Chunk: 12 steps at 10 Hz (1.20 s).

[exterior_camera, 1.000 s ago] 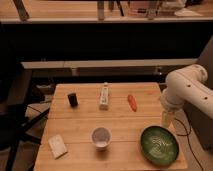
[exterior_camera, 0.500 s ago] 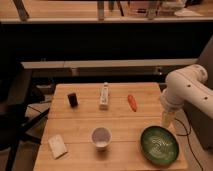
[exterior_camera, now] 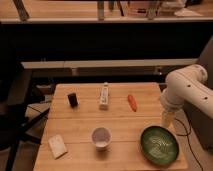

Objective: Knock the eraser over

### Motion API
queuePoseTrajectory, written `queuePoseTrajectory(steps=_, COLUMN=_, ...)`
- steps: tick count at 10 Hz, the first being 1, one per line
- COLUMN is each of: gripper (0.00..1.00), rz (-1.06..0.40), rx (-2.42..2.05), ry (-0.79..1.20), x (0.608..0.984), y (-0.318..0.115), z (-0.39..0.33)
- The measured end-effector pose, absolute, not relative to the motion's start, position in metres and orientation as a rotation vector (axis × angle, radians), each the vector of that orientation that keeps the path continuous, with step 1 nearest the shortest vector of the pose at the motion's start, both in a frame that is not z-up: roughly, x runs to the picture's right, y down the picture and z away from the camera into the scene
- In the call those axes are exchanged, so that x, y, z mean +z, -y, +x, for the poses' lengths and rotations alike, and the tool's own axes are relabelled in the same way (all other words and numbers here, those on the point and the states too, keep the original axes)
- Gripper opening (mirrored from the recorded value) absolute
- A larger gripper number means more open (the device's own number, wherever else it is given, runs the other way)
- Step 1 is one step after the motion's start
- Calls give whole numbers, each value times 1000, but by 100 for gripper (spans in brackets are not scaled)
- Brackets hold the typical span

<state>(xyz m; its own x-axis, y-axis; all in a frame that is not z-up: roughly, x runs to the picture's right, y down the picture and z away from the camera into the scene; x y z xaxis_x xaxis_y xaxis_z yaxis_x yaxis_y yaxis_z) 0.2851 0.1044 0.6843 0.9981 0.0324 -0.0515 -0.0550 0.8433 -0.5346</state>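
Black eraser [exterior_camera: 73, 99] stands upright; claw [exterior_camera: 167, 120] hangs beside green bowl [exterior_camera: 159, 144].

The arm [exterior_camera: 189, 86] is cut off at the right edge, its end effector [exterior_camera: 167, 120] beside the bowl [exterior_camera: 159, 145].

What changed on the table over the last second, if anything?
Nothing visibly changed. The gripper hangs at the right edge of the table, just behind the green bowl, as before. The eraser stands at the far left, not yet knocked over, and the other items have not moved.
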Motion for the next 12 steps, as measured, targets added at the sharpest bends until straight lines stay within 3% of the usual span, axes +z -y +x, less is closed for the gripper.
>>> queuePoseTrajectory(steps=12, gripper=80, rz=-512, rx=-112, ry=-47, x=711, y=-69, z=238)
